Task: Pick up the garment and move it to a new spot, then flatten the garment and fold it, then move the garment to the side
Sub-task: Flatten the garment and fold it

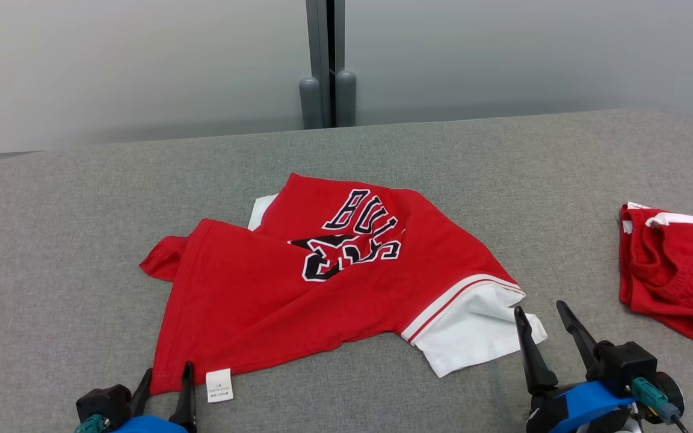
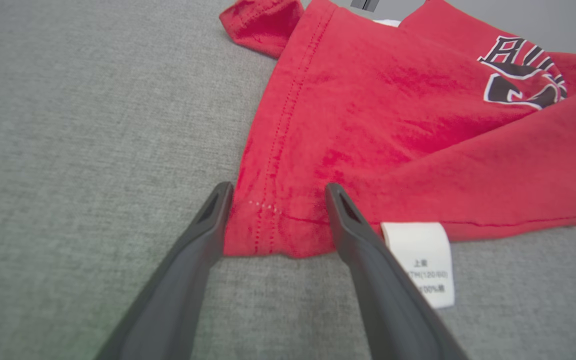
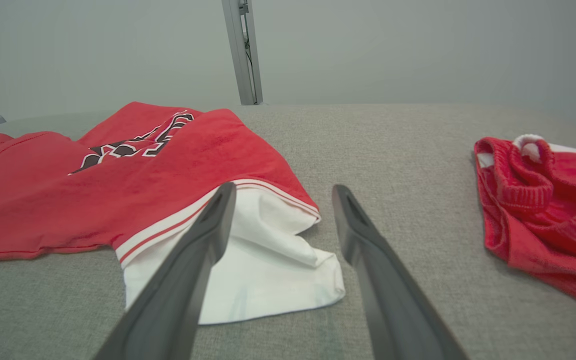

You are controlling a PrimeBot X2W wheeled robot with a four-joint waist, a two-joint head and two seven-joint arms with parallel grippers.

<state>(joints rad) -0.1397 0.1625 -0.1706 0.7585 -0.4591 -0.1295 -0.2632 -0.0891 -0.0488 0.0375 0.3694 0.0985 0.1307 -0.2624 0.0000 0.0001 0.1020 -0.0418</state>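
The red shirt is seen lying loosely at the middle of the desk, rumpled rather than spread. A fold runs across the printed lettering, one red hem corner is bunched toward the desk's left end, and the white sleeve is turned out toward the desk's near edge. No neat fold can be made out, so flattening, folding and the move aside are judged to be left. Whether the first move to a new spot has been made cannot be told.

At the desk's near edge the left gripper is set with its jaws open astride the shirt's hem corner, just beside the white label, with nothing clamped. The right gripper is held with jaws open at the white sleeve, nothing gripped. A second red garment is heaped at the desk's right end.
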